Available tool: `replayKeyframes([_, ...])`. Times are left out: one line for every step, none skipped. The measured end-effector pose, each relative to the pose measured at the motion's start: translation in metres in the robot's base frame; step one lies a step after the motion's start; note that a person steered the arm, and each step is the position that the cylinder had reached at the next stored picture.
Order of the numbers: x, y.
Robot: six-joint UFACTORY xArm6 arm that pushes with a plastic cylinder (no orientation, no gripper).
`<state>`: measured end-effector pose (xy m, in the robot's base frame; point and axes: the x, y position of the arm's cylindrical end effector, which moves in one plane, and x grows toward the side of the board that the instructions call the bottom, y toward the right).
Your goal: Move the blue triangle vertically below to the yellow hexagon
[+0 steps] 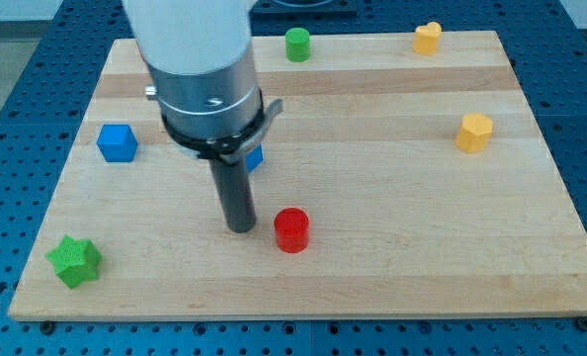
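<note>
The blue triangle (255,157) is mostly hidden behind my rod and its collar, near the board's middle left; only a small blue corner shows. The yellow hexagon (474,132) sits at the view's right, about mid-height on the board. My tip (240,228) rests on the board just below the blue triangle and a little left of the red cylinder (292,229). The hexagon lies far to the right of both the tip and the triangle.
A blue cube (117,142) sits at the left. A green star (74,261) lies at the bottom left corner. A green cylinder (296,44) and a yellow heart-like block (427,38) sit along the wooden board's (392,277) top edge.
</note>
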<state>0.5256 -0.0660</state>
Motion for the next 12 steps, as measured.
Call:
replayKeyframes([-0.007, 0.029])
replayKeyframes([0.007, 0.050])
replayKeyframes([0.024, 0.053])
replayKeyframes([0.023, 0.047])
replayKeyframes([0.008, -0.001])
replayKeyframes([-0.030, -0.055])
replayKeyframes([-0.071, -0.058])
replayKeyframes([-0.081, -0.015])
replayKeyframes([-0.090, 0.022])
replayKeyframes([-0.113, 0.001])
replayKeyframes([-0.145, -0.030])
replayKeyframes([-0.152, -0.017])
